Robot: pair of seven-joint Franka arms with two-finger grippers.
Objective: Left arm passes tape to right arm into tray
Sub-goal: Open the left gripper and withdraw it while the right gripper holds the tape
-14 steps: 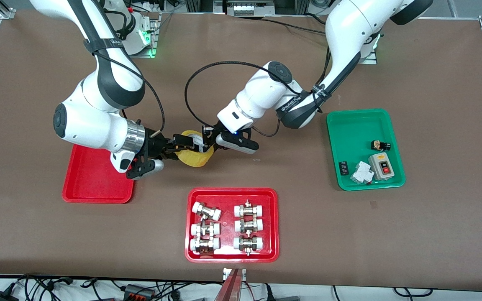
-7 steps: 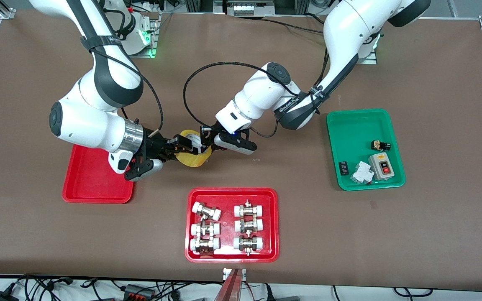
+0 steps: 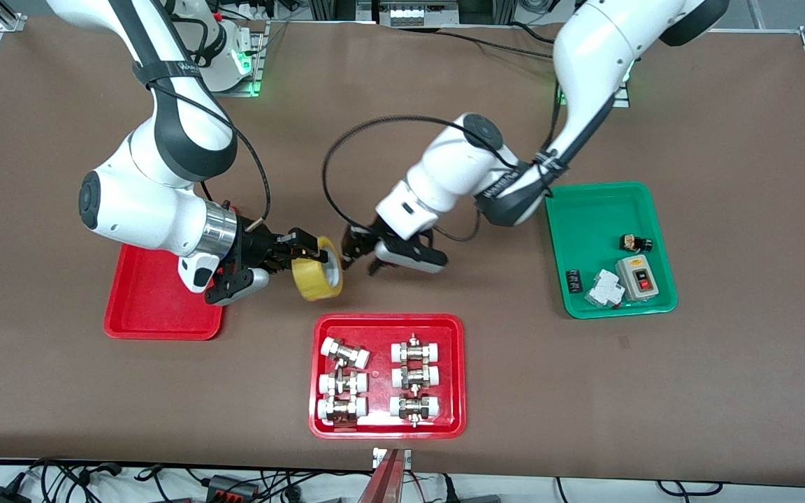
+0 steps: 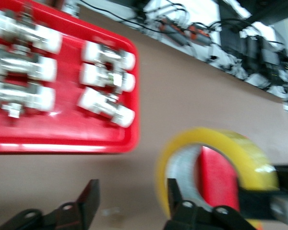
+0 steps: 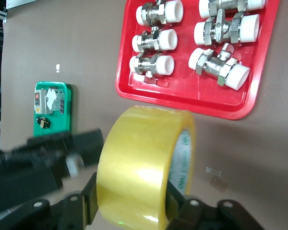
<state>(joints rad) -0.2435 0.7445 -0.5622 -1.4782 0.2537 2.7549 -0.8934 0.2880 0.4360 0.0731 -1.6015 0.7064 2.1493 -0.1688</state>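
Note:
The yellow tape (image 3: 317,270) is held in my right gripper (image 3: 310,256), whose fingers are shut on the roll's two flat sides over the bare table, between the plain red tray (image 3: 138,311) and the fittings tray. In the right wrist view the tape (image 5: 139,163) fills the gap of the right gripper (image 5: 134,203). My left gripper (image 3: 363,258) is open and empty, a short gap from the tape, over the table. In the left wrist view the left gripper (image 4: 130,194) stands open beside the tape (image 4: 221,153), not touching it.
A red tray with white-capped metal fittings (image 3: 318,426) lies nearer the front camera; it also shows in the wrist views (image 4: 62,141) (image 5: 182,103). A green tray (image 3: 588,223) with small parts sits toward the left arm's end.
My left gripper has let go of the tape, opened and drawn back toward its own end. My right gripper has closed on the tape, which has turned and shifted a little.

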